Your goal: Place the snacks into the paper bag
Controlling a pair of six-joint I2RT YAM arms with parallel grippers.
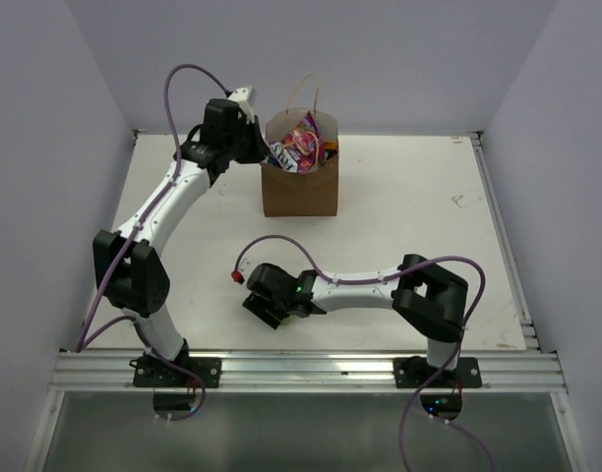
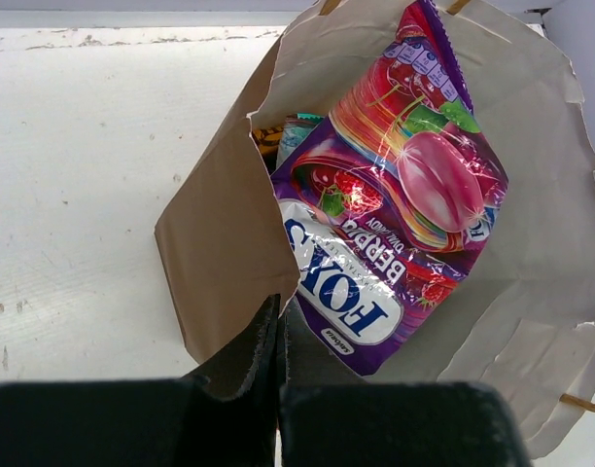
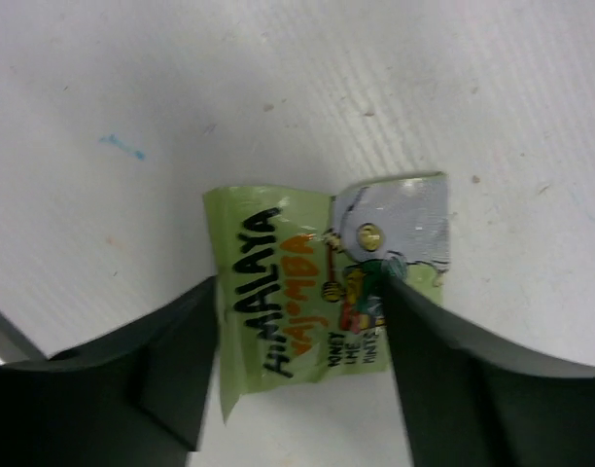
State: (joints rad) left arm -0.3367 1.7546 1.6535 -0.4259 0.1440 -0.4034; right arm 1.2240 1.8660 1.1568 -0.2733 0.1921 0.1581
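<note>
One purple candy packet point(image 2: 395, 195) in paper bag point(image 2: 220, 243); left gripper point(image 2: 278, 321) pinching rim, right gripper point(image 3: 299, 297) spread.

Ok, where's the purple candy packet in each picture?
Top view: the purple packet pokes out of the bag, upper middle.
Left wrist: it fills the middle and right, inside the bag.
Right wrist: not in it; only the green packet shows.
Shared landmark: the bag, in the top and left wrist views.

Robot lab cell, plain grey walls point(image 1: 399, 59), white table point(image 1: 409, 216), aluminium mounting rail point(image 1: 311, 372)
</note>
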